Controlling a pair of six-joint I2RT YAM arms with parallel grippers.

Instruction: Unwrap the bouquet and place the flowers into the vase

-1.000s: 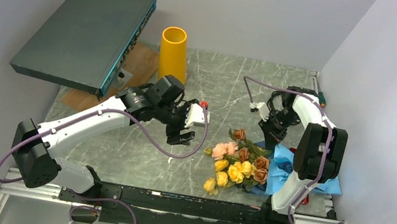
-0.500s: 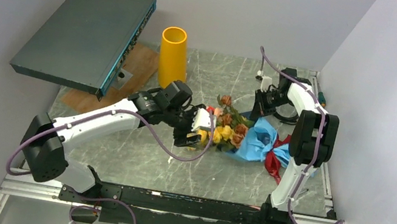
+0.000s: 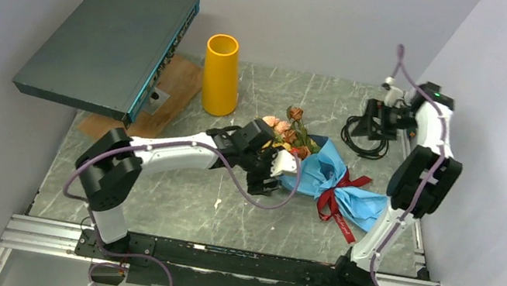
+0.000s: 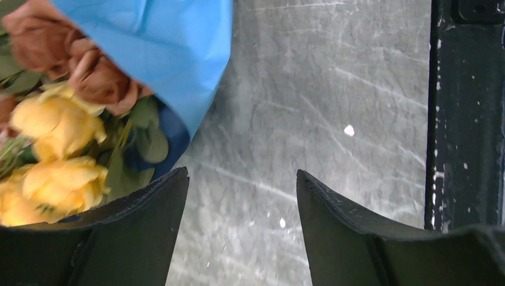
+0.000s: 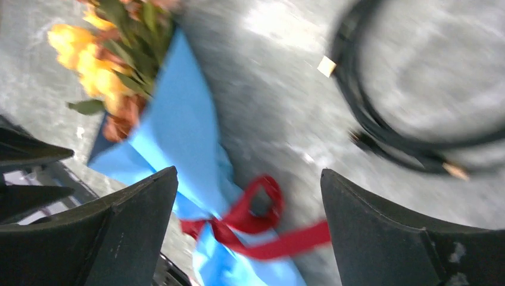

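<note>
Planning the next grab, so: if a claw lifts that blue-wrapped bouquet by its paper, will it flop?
Probably floppy: the bouquet is wrapped in crinkled paper. Likely light, its flowers being small. The tied ribbon should keep stems bunched.

In the top view, the yellow heads among the flowers (image 3: 288, 129) were largely hidden behind the left end effector (image 3: 264, 184). In the left wrist view, the bouquet (image 4: 149, 53) was cut off by the top and left edges. The right wrist view was smeared by blur, and the coiled black cable (image 5: 357, 119) was cut off at its right edge.
</note>
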